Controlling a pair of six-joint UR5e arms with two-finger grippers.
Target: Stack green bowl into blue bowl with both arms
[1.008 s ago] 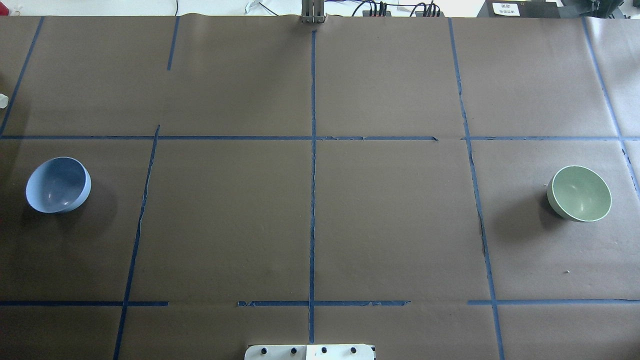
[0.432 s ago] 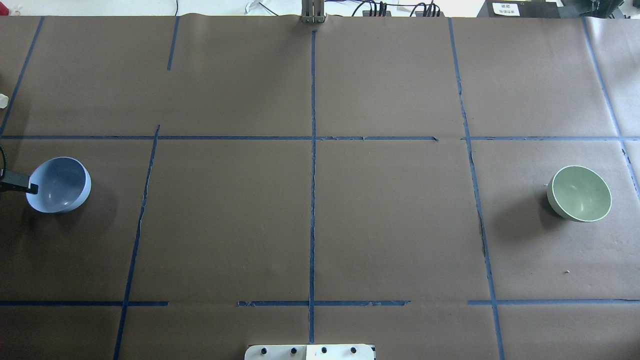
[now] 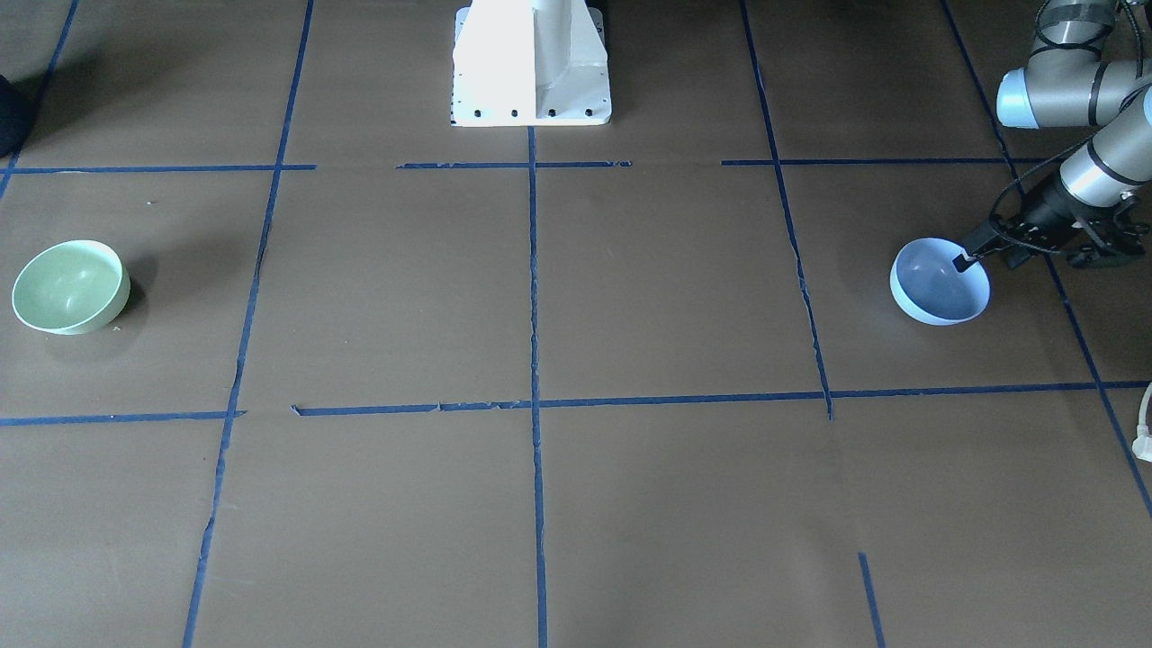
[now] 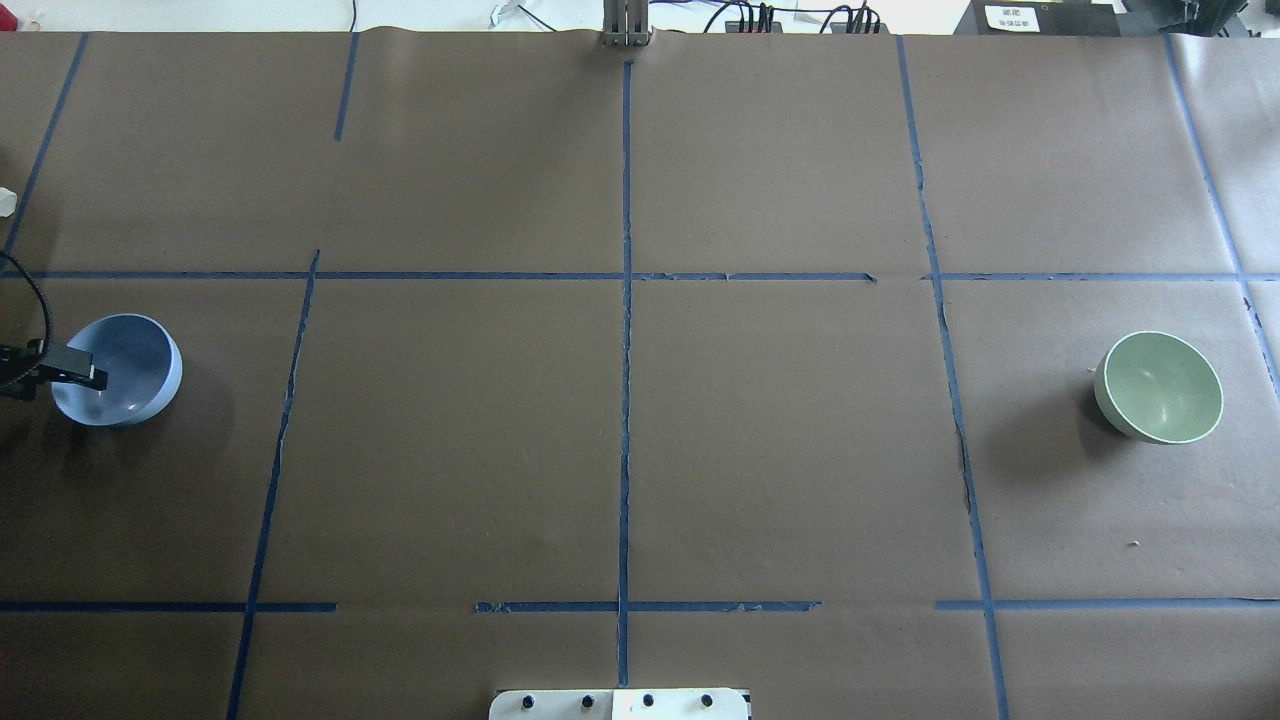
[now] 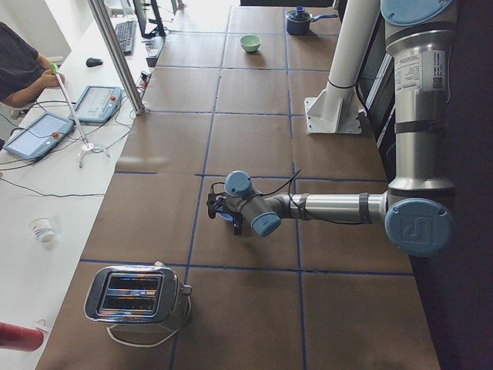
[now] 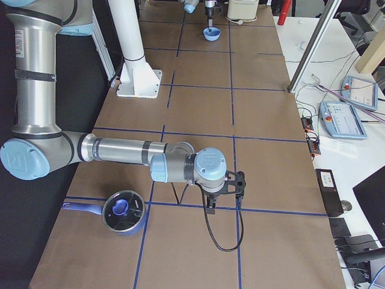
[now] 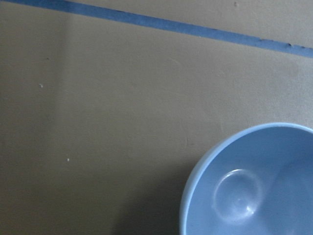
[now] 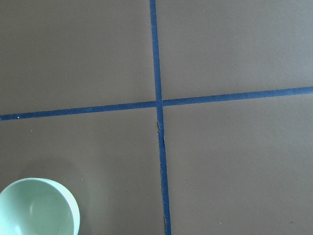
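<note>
in the last second the left gripper [image 3: 970, 256] has come in from the desk's [image 3: 630, 297] edge, where a moment ago there was only the bare rim of the blue bowl [image 3: 931, 288]. one black finger [image 4: 82, 375] now reaches over that rim on the robot-left side and hangs inside the bowl. the other finger is not clearly made out, but the gripper is spread wide open. the bowl itself has not shifted; it sits upright on the desk at the far left end.

the green bowl [image 3: 67, 286] is untouched at the opposite end, well apart from the blue one. the right gripper [image 6: 224, 191] hangs above the desk near it, with the bowl at the lower corner of its wrist view, and it is wide open too.

so the task has only begun: the left arm looks set to take the blue bowl by its rim, and no stacking is done yet.
</note>
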